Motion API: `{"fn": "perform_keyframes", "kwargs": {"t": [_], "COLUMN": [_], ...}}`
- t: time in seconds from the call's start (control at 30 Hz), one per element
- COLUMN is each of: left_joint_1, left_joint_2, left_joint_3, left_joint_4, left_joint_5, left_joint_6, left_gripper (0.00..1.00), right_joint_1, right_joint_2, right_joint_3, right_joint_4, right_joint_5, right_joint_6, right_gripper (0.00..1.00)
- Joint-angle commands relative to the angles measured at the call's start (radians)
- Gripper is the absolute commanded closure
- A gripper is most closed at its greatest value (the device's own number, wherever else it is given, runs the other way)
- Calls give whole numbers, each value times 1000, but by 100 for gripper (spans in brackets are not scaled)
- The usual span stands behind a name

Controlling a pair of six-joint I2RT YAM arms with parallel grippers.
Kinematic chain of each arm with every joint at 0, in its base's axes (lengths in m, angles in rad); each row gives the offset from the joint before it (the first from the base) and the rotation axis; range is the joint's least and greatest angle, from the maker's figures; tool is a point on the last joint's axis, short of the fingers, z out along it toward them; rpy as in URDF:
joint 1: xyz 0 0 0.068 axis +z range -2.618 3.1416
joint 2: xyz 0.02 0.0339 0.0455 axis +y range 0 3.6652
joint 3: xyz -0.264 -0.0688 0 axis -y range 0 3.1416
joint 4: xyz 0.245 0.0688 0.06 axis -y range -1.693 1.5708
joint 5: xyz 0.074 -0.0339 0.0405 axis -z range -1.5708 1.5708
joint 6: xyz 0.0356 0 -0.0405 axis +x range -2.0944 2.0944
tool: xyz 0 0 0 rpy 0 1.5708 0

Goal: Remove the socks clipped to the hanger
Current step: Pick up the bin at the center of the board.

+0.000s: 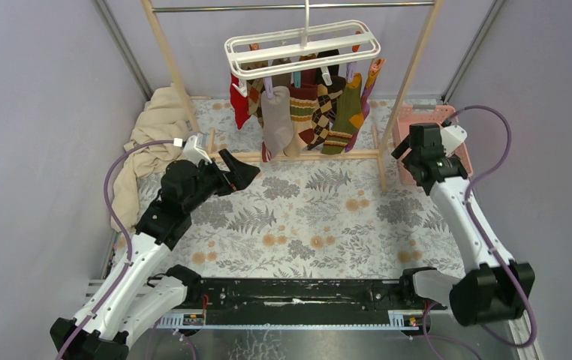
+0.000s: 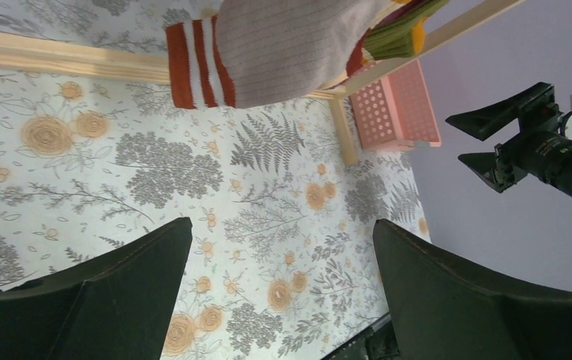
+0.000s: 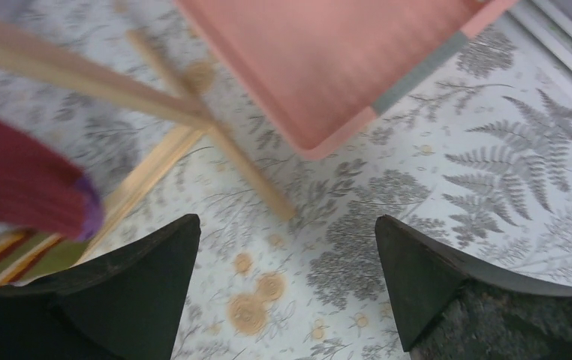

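The white hanger [image 1: 302,46] hangs by its hook from the top rail of the wooden rack [image 1: 419,67], between the rack's 2 posts. The socks [image 1: 305,112] hang clipped under it in a tight bunch, their toes reaching down near the rack's bottom bar. The left gripper [image 1: 239,169] sits just in front of that bar, left of the socks, its 2 fingers spread wide and holding nothing. The right gripper [image 1: 405,152] is by the rack's right post, over the pink basket [image 1: 418,114], fingers likewise wide apart and empty. A beige cloth [image 1: 148,142] lies bunched by the rack's left post.
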Motion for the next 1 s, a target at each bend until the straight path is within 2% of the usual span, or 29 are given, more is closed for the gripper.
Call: {"fn": "perform_keyframes", "kwargs": {"t": [0.0, 0.27, 0.83, 0.9, 0.97], "left_joint_1": [-8, -8, -8, -7, -8], "left_joint_2": [-9, -12, -10, -8, -5], "left_joint_3": [41, 53, 39, 38, 37], "left_joint_4": [-51, -111, -109, -108, -107], "left_joint_5": [-80, -97, -87, -87, -89], "left_joint_6": [80, 131, 129, 128, 126], "left_gripper": [1, 1, 1, 1, 1], "right_joint_1": [-17, -171, -275, -281, -286], "right_joint_2": [105, 238, 525, 536, 543], "right_joint_3": [84, 124, 151, 136, 116], "right_joint_4": [-109, -100, -52, -35, -20], "right_joint_5": [206, 160, 80, 72, 61], "right_joint_6": [85, 143, 191, 191, 191], "right_gripper": [8, 16, 25, 28, 38]}}
